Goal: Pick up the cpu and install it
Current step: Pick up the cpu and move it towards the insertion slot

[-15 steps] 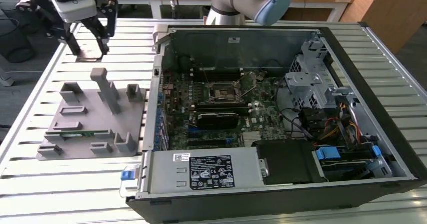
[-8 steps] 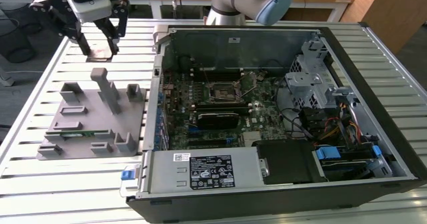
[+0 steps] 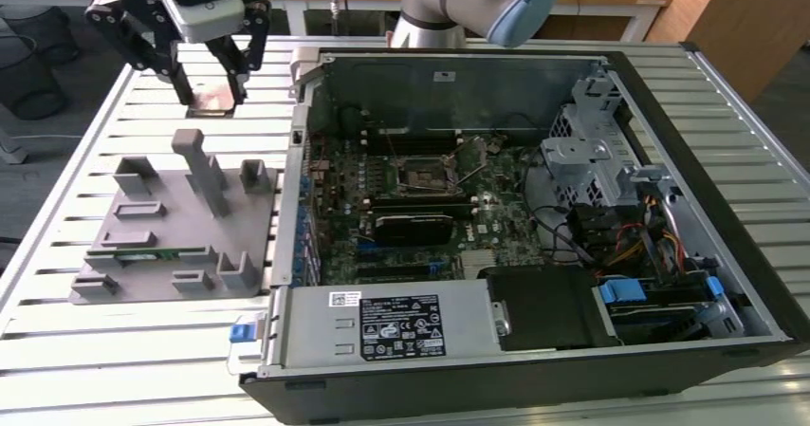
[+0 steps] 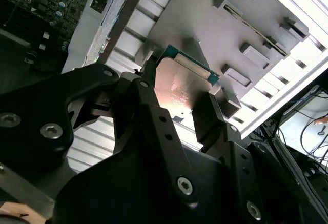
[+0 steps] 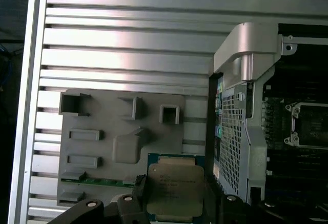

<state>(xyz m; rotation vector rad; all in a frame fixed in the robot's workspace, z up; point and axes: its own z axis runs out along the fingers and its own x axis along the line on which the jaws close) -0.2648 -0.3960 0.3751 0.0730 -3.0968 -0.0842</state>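
The cpu (image 3: 212,100) is a small flat square chip with a shiny metal top. It hangs in the air above the slatted table, at the exterior view's upper left, beyond the grey fixture plate (image 3: 165,227). My gripper (image 3: 214,92) is shut on it, one black finger on each side. In the first wrist view the cpu (image 5: 174,183) shows its silver top over a thin green edge, between the fingers (image 5: 134,199). In the second wrist view the cpu (image 4: 179,83) is seen from its other side. The open motherboard socket (image 3: 422,172) lies inside the computer case, well away from the chip.
The open computer case (image 3: 708,94) takes up the table's middle and the exterior view's right, with its metal wall (image 5: 246,65) beside the gripper. The fixture plate (image 5: 102,147) carries several upright blocks and a green memory stick (image 3: 146,252).
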